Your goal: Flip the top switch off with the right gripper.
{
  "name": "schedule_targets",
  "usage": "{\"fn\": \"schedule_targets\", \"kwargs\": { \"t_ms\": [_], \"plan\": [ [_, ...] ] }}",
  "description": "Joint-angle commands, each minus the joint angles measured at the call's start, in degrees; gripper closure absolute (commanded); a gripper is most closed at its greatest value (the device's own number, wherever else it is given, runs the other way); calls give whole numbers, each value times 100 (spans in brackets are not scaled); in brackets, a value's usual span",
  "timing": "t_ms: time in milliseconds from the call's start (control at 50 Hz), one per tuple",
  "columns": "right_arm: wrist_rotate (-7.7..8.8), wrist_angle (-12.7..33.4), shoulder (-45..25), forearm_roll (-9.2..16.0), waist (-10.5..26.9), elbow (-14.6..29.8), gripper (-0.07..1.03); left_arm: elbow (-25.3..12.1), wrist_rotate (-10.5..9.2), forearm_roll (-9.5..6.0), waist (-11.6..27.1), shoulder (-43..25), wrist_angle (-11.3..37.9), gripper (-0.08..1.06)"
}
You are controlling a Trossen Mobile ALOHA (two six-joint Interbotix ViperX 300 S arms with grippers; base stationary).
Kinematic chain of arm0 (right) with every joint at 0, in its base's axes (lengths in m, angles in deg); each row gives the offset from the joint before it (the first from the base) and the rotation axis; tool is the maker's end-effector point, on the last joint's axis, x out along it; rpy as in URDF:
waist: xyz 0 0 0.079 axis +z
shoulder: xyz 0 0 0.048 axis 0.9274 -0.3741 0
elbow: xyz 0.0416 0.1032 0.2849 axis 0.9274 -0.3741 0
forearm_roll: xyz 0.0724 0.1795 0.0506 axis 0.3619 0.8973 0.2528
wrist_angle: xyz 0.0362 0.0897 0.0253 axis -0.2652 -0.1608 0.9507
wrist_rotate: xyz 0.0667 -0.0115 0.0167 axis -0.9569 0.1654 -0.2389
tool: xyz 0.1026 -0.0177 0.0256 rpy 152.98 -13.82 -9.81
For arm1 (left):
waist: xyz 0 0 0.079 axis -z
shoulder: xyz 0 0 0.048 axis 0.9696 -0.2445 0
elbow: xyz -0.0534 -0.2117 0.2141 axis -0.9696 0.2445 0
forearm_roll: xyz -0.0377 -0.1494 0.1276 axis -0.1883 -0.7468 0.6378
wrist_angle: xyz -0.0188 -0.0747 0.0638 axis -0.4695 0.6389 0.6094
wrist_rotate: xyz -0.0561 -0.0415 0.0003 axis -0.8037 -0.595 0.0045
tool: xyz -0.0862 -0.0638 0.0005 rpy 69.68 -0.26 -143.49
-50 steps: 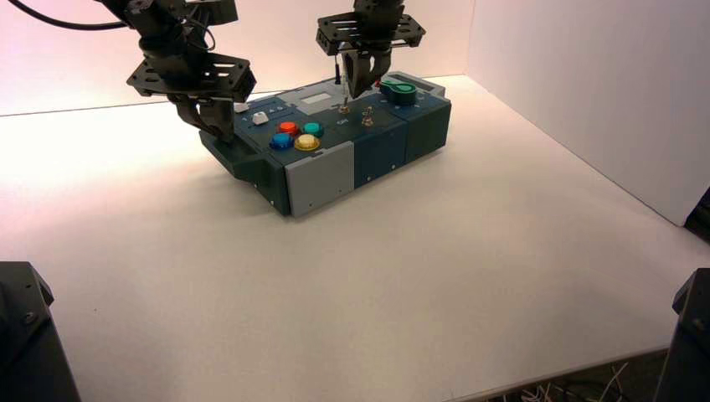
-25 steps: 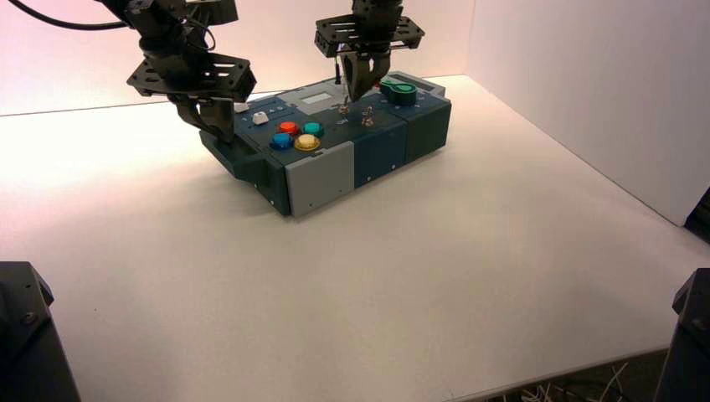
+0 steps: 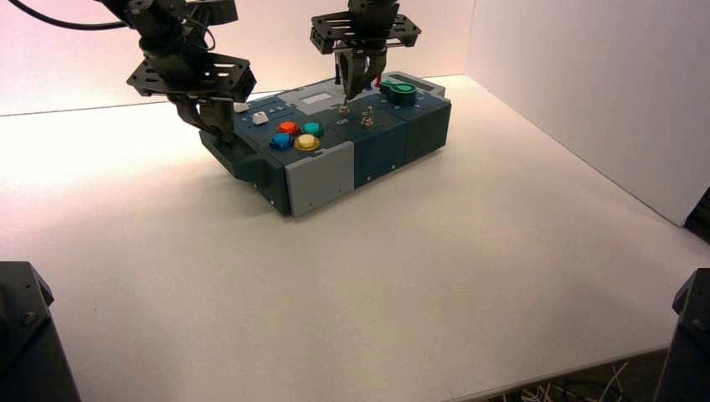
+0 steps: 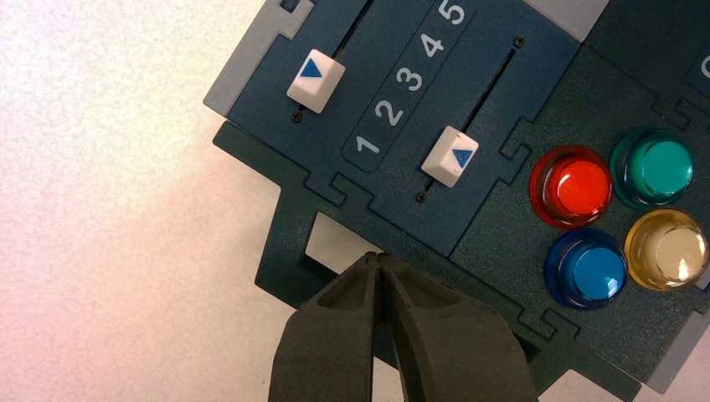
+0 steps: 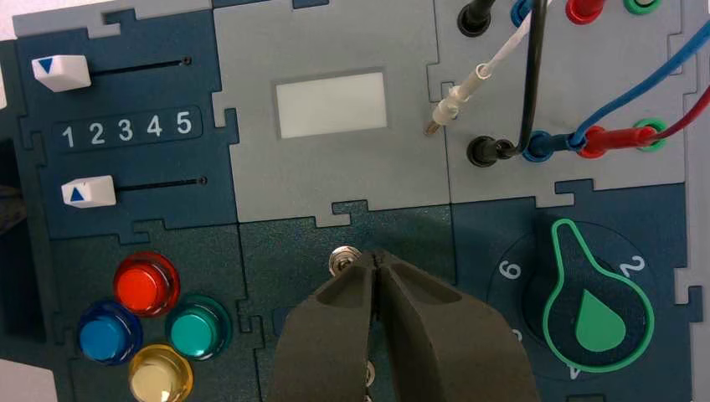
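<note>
R tool point(image 5: 377, 258), shut, angled down nr top switch point(image 5: 343, 260).

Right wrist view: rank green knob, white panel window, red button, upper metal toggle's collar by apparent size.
1. Green knob
2. White window
3. Red button
4. Toggle collar, partly hidden

Robotics lab, by look of it: black robot tool point(image 3: 352, 96) above box point(image 3: 321, 179) of buttons and wires, pale table point(image 3: 402, 243) below tool, plain white wall point(image 3: 578, 100) beyond
</note>
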Motion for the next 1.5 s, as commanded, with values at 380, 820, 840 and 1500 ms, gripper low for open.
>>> {"fn": "schedule_targets", "kwargs": {
  "t_ms": [380, 820, 840, 1500],
  "plan": [
    [26, 44, 369, 422, 97, 272, 98, -79, -9, -18, 35, -167, -79, 101],
    [220, 44, 229, 870, 88, 325, 98, -88, 18, 0, 26, -202, -70, 101],
    [220, 44, 237, 870, 88, 325, 98, -79, 18, 0, 26, -202, -79, 101],
    [202, -9, 826, 264, 53, 290, 98, -88, 26, 0, -9, -202, -70, 101]
  ]
}}
